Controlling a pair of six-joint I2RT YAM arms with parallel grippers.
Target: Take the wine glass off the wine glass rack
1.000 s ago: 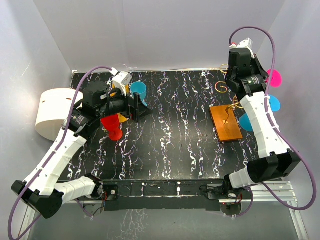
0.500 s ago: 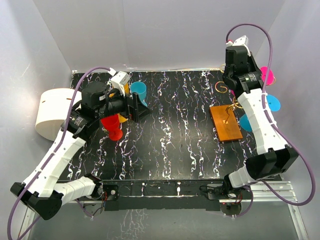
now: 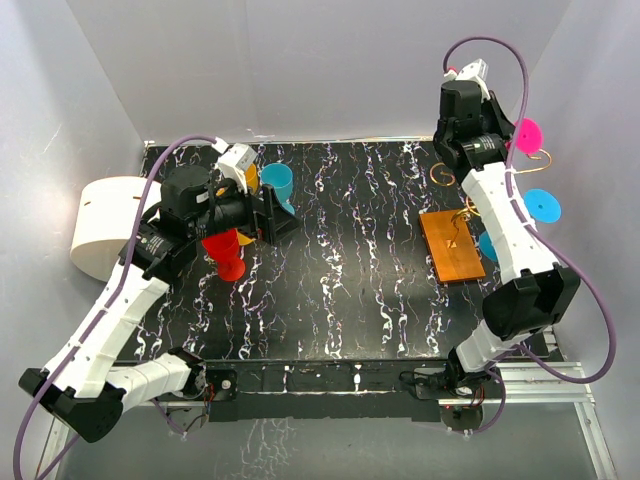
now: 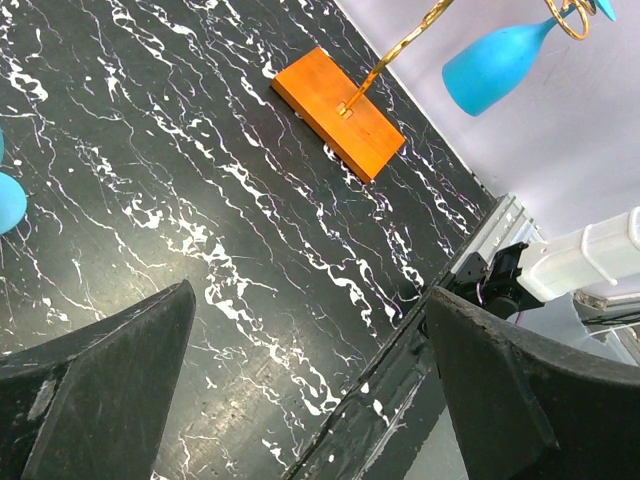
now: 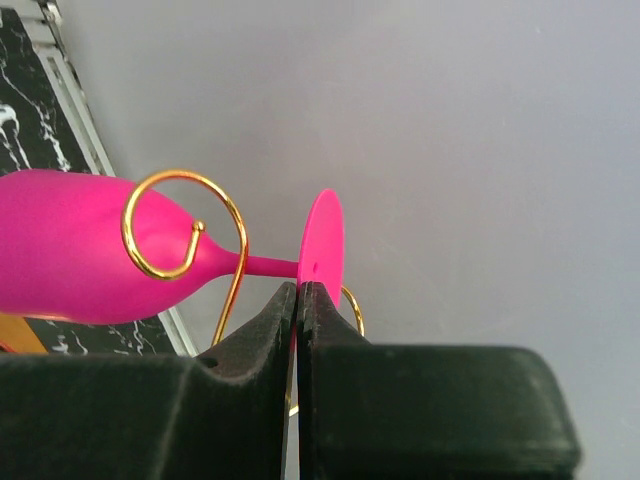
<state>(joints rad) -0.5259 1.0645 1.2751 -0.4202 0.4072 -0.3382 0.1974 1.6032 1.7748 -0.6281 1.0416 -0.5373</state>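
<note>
Right gripper (image 5: 298,292), fingers closed, holding the pink wine glass (image 5: 80,262) by its foot, moving it off the wine glass rack (image 3: 452,247); left gripper (image 4: 310,295), fingers spread open.

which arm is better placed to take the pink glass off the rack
Right: the right gripper, shut, already holds the pink wine glass on the rack; the left gripper is across the table.

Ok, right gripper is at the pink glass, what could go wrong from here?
1. The right gripper looks shut on just the foot rim of the pink glass; so thin a pinch could slip and drop it.
2. The gold hook curls across the stem; pulling the wrong way could snag it and tip the rack, which also holds blue glasses.
</note>
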